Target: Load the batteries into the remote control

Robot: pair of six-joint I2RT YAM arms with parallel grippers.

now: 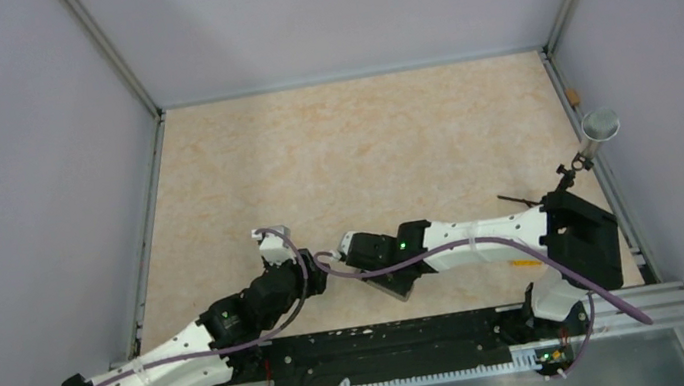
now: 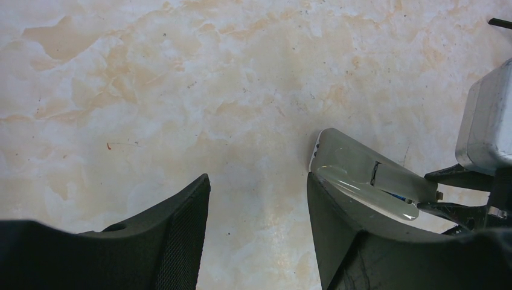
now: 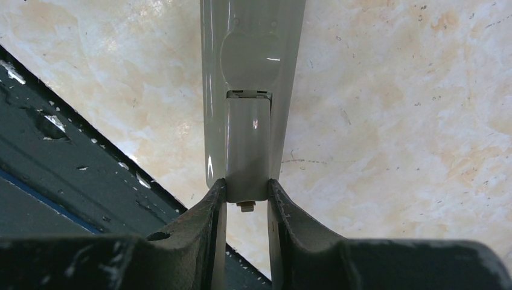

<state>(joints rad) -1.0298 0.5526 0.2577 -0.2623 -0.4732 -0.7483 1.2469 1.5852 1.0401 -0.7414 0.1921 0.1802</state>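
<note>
Top external shows both arms folded low, reaching in toward the middle, close to the dark front rail [image 1: 390,348]. The right gripper [image 3: 247,181] is pinching the remote control's battery cover by one end, the remote's grey back facing its camera, right next to that rail. The left gripper [image 2: 259,178] is spread with nothing in it, one finger just beside the remote's free end. Room to move is further back, where the tabletop [image 1: 361,140] runs to the far wall [image 1: 343,11].
</note>
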